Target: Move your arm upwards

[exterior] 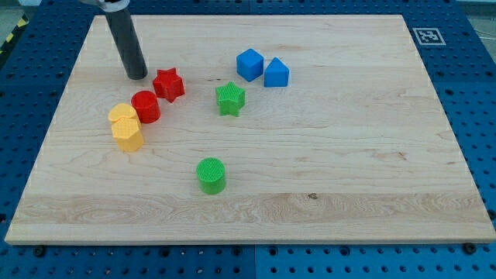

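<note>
The arm's dark rod enters at the view's top edge, its upper part cut off; my tip (137,76) rests on the bench (349,155) just left of the red star (169,84), not clearly touching it. The rig carries no gripper, so nothing is held. A red cylinder (145,106) sits below the star, beside two touching yellow blocks (125,125) of unclear shape. Further right stand a green star (230,98), two blue blocks (263,68), and a green cylinder (211,175). The pale wooden bench lies on blue perforated board (477,93).
</note>
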